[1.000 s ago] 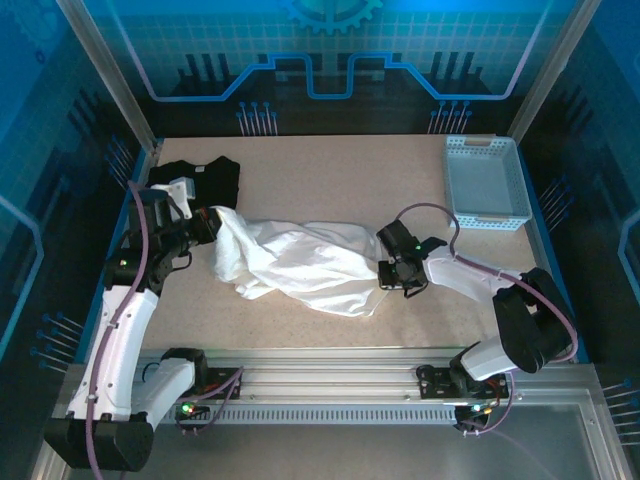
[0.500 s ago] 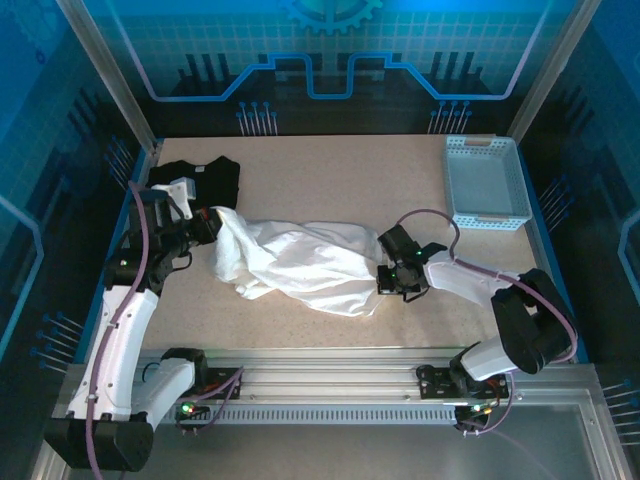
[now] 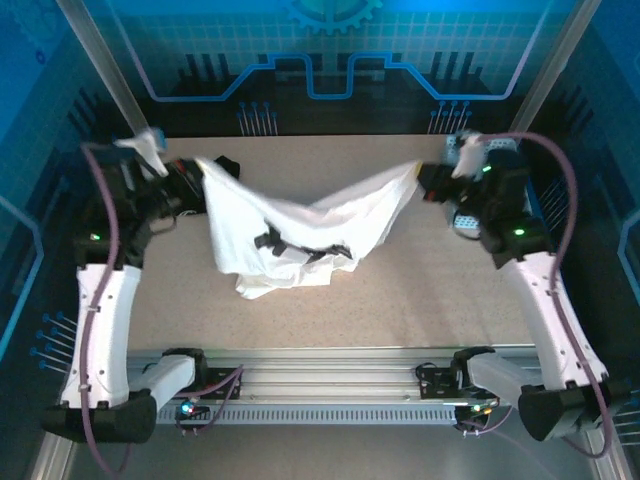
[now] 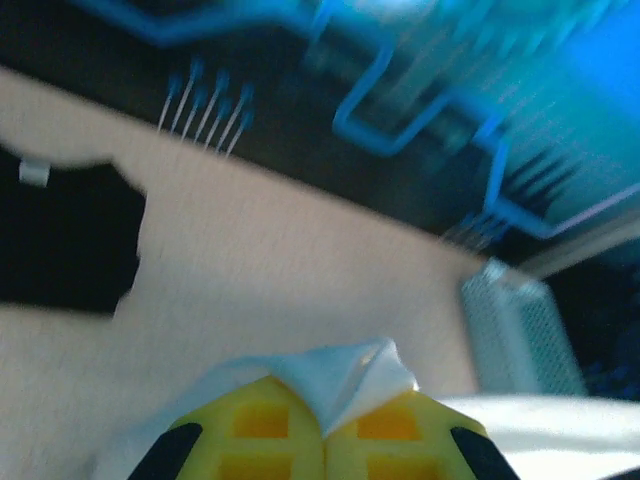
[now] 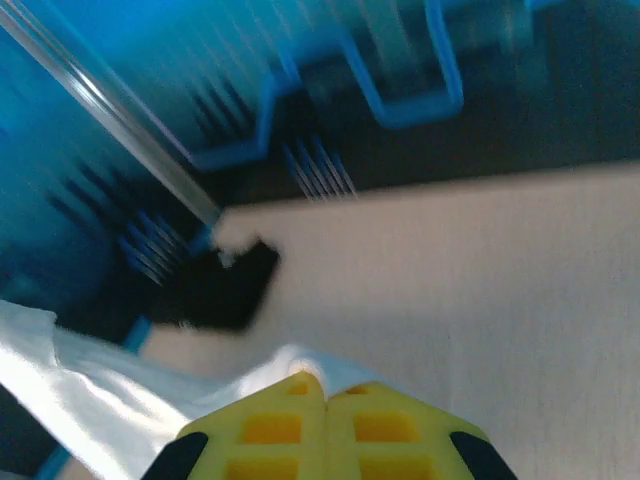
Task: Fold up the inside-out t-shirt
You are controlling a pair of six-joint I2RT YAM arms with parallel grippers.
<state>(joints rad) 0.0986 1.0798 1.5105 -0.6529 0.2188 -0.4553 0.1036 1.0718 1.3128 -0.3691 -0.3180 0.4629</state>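
Both arms have risen and swung apart since a second ago, when only the right sat low over the crumpled cloth and the left already held it up; the inside-out t-shirt (image 3: 300, 225) is now lifted off its heap and slung between them like a hammock. The left gripper (image 3: 195, 170) is clenched on the shirt's upper left edge near the counter's (image 3: 330, 160) far left corner; the right gripper (image 3: 425, 180) is clenched on the opposite edge, far right, just in front of the pale blue basket (image 3: 466, 224).

From the left wrist, the yellow fingers (image 4: 270, 425) of the left gripper (image 4: 322, 405) are pressed together with a white peak of fabric (image 4: 350, 375) pinched between them; the black folded t-shirt (image 4: 60, 240) lies on the counter beyond, and the basket (image 4: 510, 335) stands far right. The right wrist view matches (it is blurred, though); the right gripper (image 5: 325, 395) is closed on a fold of white cloth (image 5: 120, 400).

Between the grippers the top edge sags in a shallow curve; the lower bunch hangs at the left, possibly still resting on the counter.
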